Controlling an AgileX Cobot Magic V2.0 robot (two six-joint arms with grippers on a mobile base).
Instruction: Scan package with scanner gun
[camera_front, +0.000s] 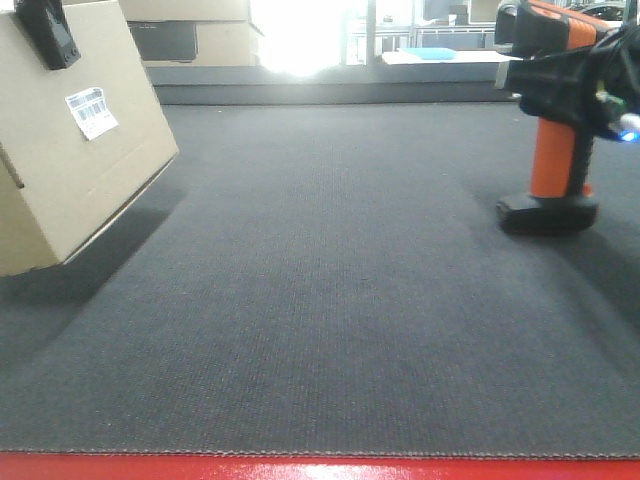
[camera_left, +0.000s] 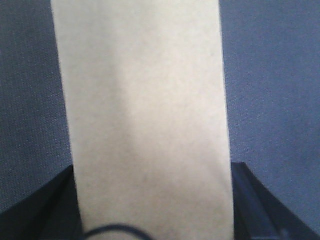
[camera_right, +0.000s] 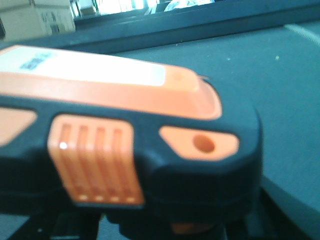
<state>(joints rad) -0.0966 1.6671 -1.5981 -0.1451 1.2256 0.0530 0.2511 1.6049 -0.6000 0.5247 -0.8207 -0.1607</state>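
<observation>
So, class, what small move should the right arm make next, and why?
Probably lift the scanner off the mat and aim it at the label. The right gripper grips it, but its base seems to rest on the mat, while the left gripper holds the box tilted, label facing out.

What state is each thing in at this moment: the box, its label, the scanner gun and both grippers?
Brown cardboard box: tilted, right edge raised above the dark mat.
White barcode label: stuck on the box's side, unobstructed.
Orange-and-black scanner gun: upright on its base on the mat.
Left gripper: shut on the box.
Right gripper: at the scanner's head, grip unclear.
</observation>
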